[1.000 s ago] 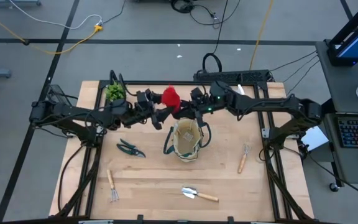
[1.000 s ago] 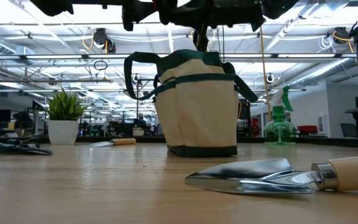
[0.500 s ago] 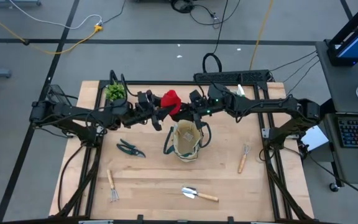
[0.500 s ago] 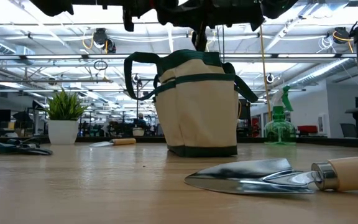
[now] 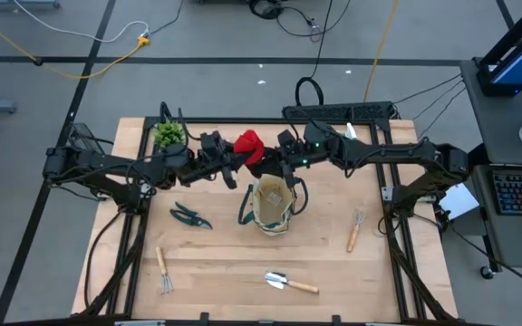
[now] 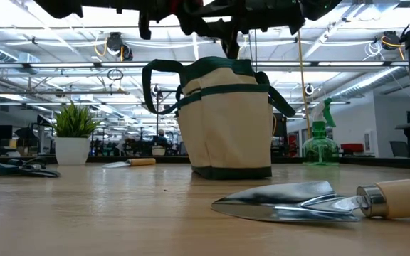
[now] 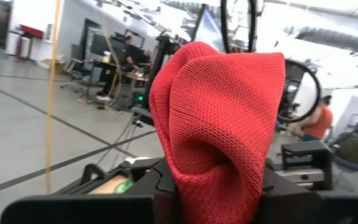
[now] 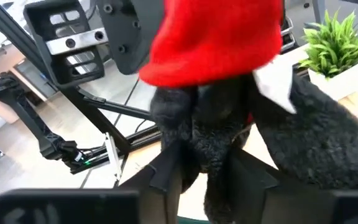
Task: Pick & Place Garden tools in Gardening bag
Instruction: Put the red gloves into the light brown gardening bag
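The red-black glove point(image 5: 247, 145) hangs in the air between the two arms, above the far rim of the gardening bag point(image 5: 273, 205), which stands upright in the middle of the worktop point(image 5: 225, 263). In the left wrist view the left gripper point(image 7: 213, 186) has its fingers closed on the red knit part of the glove. In the right wrist view the dark fuzzy part of the glove sits between the fingers of the right gripper point(image 8: 207, 168); whether they grip it firmly or are loosening, I cannot tell.

The risk I see is in this handover. If one side lets go while the other grip is only on a fold of soft cloth, the glove can slip and fall beside the bag. The limp cloth may also catch on a dark loop handle point(image 5: 243, 213). The pruning shears point(image 5: 189, 215), the fork point(image 5: 163, 271) and the trowel point(image 5: 290, 282) lie on the worktop, not yet packed
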Tool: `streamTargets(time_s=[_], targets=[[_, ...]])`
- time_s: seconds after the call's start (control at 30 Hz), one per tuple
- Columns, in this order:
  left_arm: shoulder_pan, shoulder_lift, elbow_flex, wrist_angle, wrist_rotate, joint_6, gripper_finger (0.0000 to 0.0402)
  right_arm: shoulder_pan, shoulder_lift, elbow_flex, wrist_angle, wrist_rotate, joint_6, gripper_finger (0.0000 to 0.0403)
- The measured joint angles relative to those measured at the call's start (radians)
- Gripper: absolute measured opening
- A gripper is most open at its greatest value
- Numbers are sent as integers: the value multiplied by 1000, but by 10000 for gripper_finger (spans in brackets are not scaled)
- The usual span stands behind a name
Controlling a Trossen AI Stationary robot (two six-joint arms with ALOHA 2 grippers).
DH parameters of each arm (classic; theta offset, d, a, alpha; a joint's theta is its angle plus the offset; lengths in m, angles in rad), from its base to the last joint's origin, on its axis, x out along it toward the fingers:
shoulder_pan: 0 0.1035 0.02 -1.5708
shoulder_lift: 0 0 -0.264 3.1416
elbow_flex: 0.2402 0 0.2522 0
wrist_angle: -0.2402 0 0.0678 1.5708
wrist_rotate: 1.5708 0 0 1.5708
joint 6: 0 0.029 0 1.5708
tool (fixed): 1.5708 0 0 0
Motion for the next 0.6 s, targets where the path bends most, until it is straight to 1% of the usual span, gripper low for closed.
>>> streamTargets(time_s=[0.07,0.17,0.3,0.43,0.6], targets=[[0,0,0,-10,-19,6,77,0,-15,0,-33,1,-5,127],[0,0,0,-29,-26,7,77,0,-31,1,-38,-1,-5,153],[0,0,0,-53,-28,6,77,0,-66,1,-100,-1,-24,179],[0,0,0,-59,-28,3,77,-4,-111,0,-191,3,-55,190],[0,0,0,-66,-28,-23,77,-15,-173,0,-303,8,-86,190]])
